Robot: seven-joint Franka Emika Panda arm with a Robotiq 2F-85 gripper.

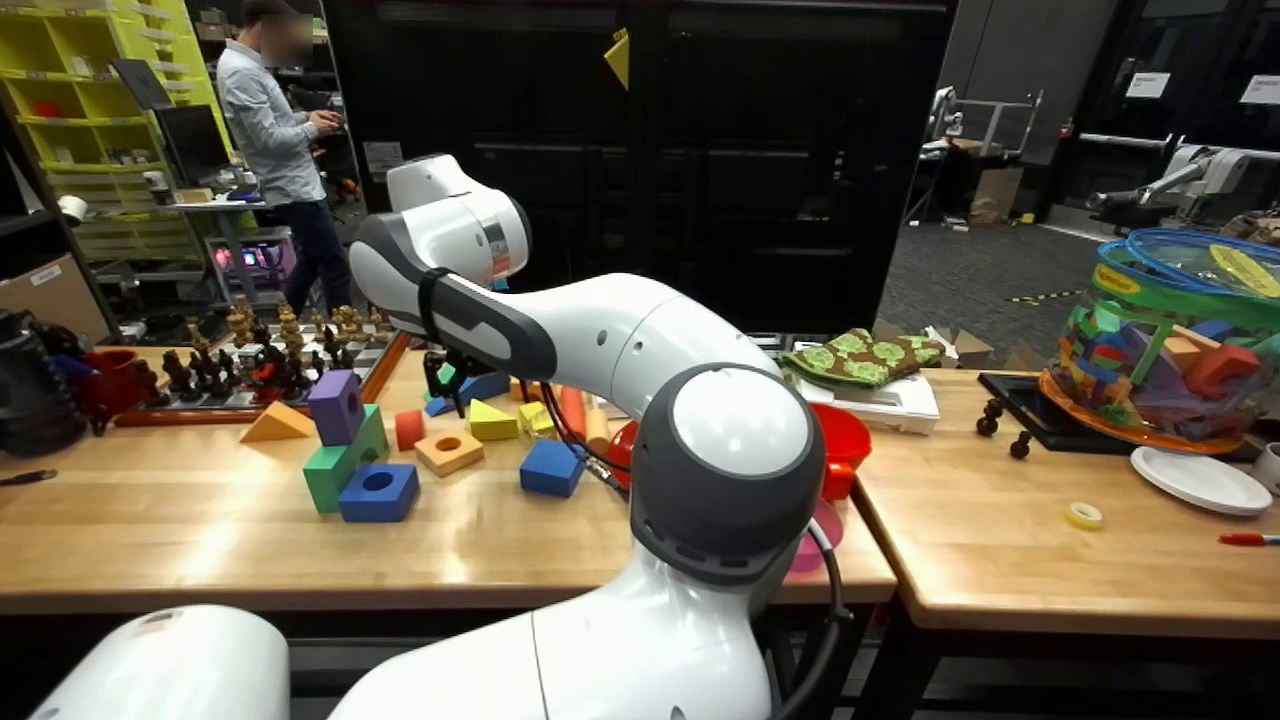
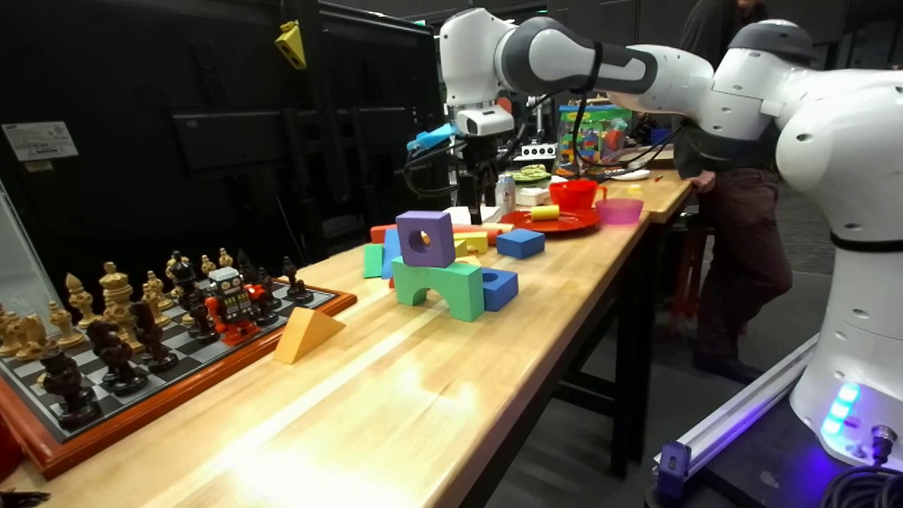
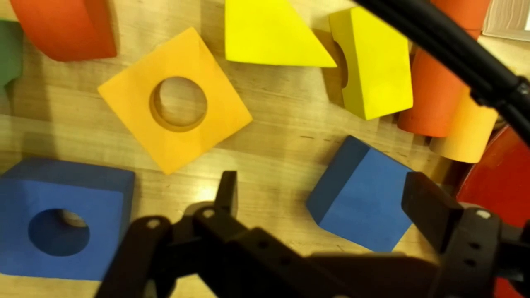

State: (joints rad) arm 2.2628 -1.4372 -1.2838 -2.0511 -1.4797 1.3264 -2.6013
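Note:
My gripper (image 3: 325, 196) is open and empty in the wrist view, above the table. A plain blue block (image 3: 368, 203) lies below and between the fingers, nearer the right finger, which overlaps its edge in view. The block also shows in both exterior views (image 1: 551, 468) (image 2: 520, 243). An orange square block with a hole (image 3: 136, 99) lies left of it. A blue block with a hole (image 3: 103, 231) lies at far left. A yellow triangle (image 3: 269, 37) and a notched yellow block (image 3: 383, 66) lie beyond. The gripper also shows in an exterior view (image 2: 478, 204).
A purple block (image 2: 441, 240) stands on a green arch (image 2: 462, 289). A red plate (image 2: 582, 222) bears a yellow cylinder (image 2: 544, 212), near a red cup (image 2: 573, 194) and pink bowl (image 2: 619, 210). A chessboard (image 2: 310, 303) and orange wedge (image 2: 303, 335) lie at the table's other end.

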